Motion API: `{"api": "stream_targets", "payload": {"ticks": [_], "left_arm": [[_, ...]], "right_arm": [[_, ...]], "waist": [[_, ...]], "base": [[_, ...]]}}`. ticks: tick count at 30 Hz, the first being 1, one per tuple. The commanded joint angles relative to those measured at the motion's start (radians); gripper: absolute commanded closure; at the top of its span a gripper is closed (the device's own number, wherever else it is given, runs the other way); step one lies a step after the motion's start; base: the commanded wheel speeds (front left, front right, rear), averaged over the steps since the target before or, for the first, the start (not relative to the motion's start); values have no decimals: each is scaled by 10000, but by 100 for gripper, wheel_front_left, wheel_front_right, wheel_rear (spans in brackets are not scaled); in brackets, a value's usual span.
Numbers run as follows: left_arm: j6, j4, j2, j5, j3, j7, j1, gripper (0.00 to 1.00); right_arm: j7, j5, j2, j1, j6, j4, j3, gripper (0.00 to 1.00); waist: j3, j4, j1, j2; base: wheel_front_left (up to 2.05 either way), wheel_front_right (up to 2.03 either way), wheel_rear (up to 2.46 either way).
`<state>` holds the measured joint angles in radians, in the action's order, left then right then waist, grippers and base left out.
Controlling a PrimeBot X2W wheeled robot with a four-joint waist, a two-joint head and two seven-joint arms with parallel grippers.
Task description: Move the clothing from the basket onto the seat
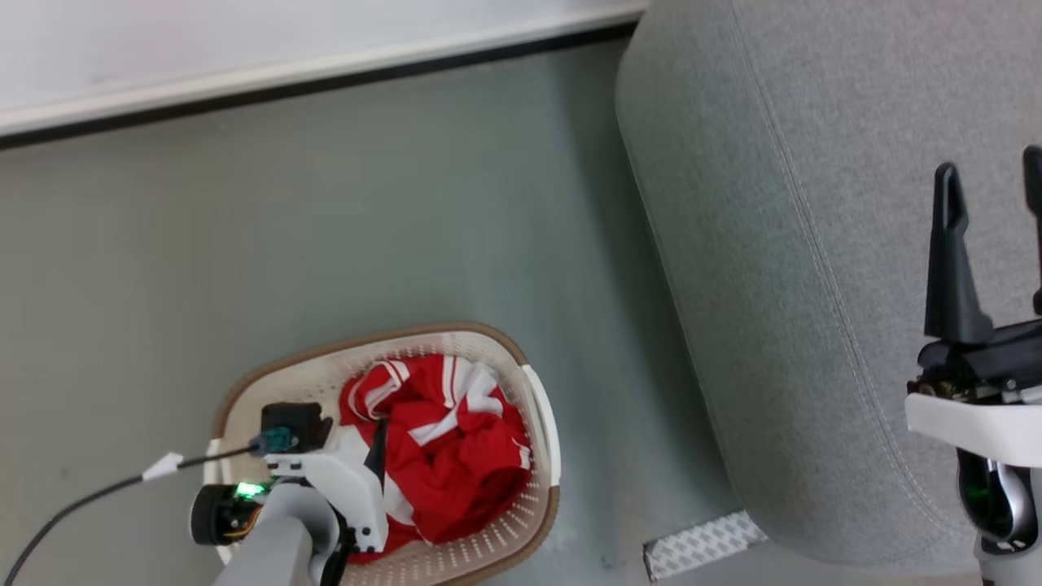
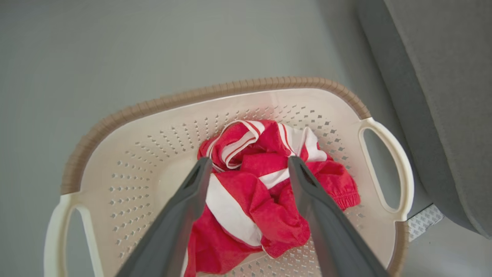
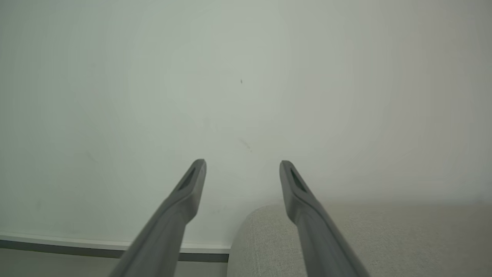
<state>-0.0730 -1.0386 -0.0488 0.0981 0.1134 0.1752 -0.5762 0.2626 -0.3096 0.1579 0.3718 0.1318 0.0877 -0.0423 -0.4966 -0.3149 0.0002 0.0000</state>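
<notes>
My left gripper (image 2: 249, 161) over the cream laundry basket (image 2: 238, 90) on the floor (image 1: 326, 244), jaws wide apart and empty, red-and-white striped clothing (image 2: 265, 204) heaped inside it, my right gripper (image 1: 989, 163) above the grey sofa (image 1: 814, 244) beside the basket, jaws spread, holding nothing

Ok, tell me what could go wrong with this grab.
The left claw stands open over tangled clothing: it may pinch just one fold or haul several garments together. Cloth could snag on the basket and drag it along. A trailing end might fall on the floor short of the seat.
</notes>
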Motion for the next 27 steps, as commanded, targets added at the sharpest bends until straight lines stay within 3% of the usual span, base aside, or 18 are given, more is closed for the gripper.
{"api": "stream_targets", "payload": {"ticks": [1,14,27], "left_arm": [[-27,-220,-68,198,9,-109,-182,0],[-347,-2183,-243,625,139,-1501,-1587,0],[19,-2463,-1007,646,330,-3701,-2723,0]], "right_arm": [[31,-89,-5,168,-21,74,16,0],[32,-408,-405,904,-21,736,-3,0],[31,-747,-824,1302,-21,915,-120,0]], "waist": [[-315,-229,-2,0],[-1819,-998,-2,0],[-3469,-1722,-2,0]], "base": [[0,0,0],[0,0,0],[0,0,0]]}}
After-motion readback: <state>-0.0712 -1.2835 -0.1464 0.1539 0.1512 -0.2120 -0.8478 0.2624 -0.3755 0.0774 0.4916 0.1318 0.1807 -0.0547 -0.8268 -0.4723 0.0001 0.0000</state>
